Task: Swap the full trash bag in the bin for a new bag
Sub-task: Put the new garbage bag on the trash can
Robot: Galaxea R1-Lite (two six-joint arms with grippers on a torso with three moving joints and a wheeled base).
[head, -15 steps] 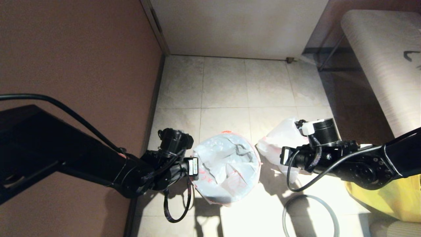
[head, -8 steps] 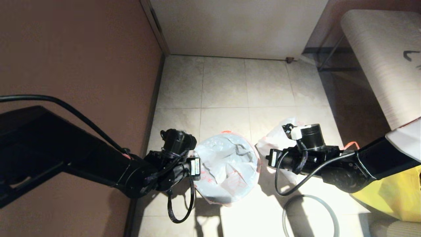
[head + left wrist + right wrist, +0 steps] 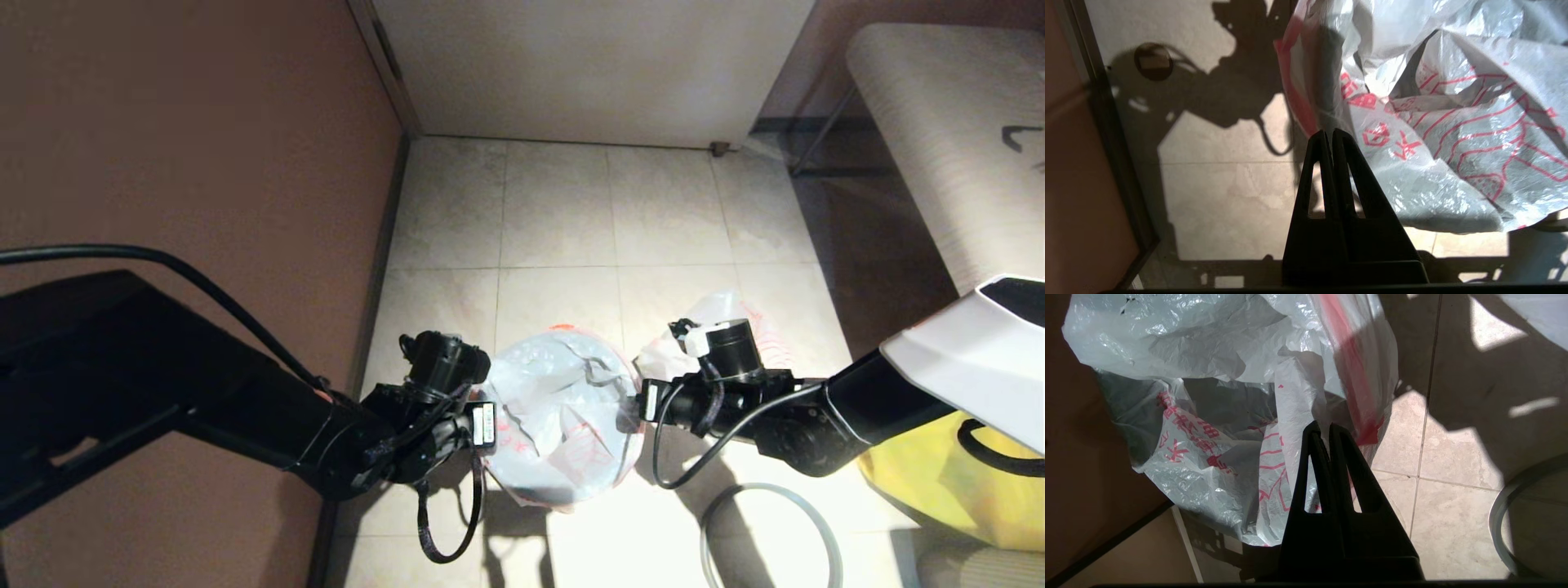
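The new bag point(image 3: 563, 408), thin white film with red print and a red hem, lies draped over the bin, crumpled across its mouth. Only the bin's dark inside point(image 3: 1229, 402) shows through the film. My left gripper point(image 3: 490, 425) is shut, its tips point(image 3: 1329, 132) against the bag's red hem on the bin's left side. My right gripper point(image 3: 641, 404) is shut too, its tips point(image 3: 1323, 425) pressing the film at the bin's right rim. The full trash bag point(image 3: 657, 359) sits on the floor behind the right wrist.
A loose grey hoop point(image 3: 767, 485) lies on the tiles to the right of the bin. A big yellow bag point(image 3: 939, 490) stands at the right under my right arm. A brown wall point(image 3: 204, 163) runs close along the left, and a pale bench point(image 3: 963, 163) is at the back right.
My right arm has swung left from beside the full trash bag to the bin's right rim, fingers shut throughout. The left arm has shifted only slightly.
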